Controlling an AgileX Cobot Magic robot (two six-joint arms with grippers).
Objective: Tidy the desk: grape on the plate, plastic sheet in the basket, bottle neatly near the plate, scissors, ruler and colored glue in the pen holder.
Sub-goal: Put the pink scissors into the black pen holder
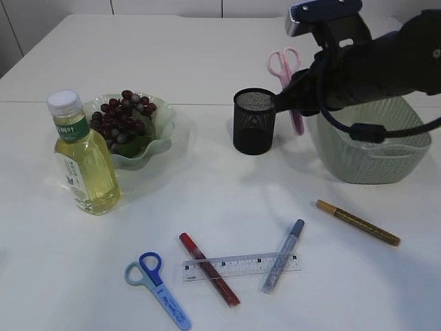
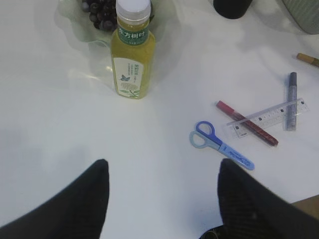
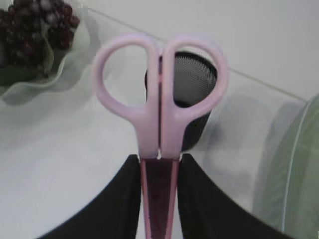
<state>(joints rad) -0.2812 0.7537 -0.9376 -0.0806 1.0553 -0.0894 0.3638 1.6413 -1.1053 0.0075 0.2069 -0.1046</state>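
Clamping the pink scissors [image 3: 159, 94] by the blade end between its two black fingers [image 3: 112, 204], the right gripper [image 3: 159, 199] holds them above the counter [image 1: 207, 193] with the handle loops pointing away from the wrist, close to the rim of the black mesh pen holder [image 1: 253, 121]. In the exterior view the right arm reaches in from the right, over the pale green basket [image 1: 372, 148], which stands to the right of the pen holder; the pink handles show just behind and above the holder's far right side. At far left, the grapes [image 1: 124, 116] lie in a translucent green plate [image 1: 162, 127] with a wavy rim, and the bottle [image 1: 83, 155] of yellow liquid with a white cap stands upright just in front of it, touching or nearly touching the plate's near left edge. Near the front of the counter lie the blue scissors [image 1: 157, 288], then to their right a red glue pen [image 1: 209, 277] crossed by the clear ruler [image 1: 241, 267], with a blue-grey glue pen [image 1: 283, 255] lying under the ruler's right end. A gold glue pen [image 1: 357, 222] lies apart from these, further right, in front of the basket. The left gripper [image 2: 162, 194] hangs with its fingers spread wide apart and nothing between them, over bare counter at near left, the blue scissors lying just beyond its right finger.
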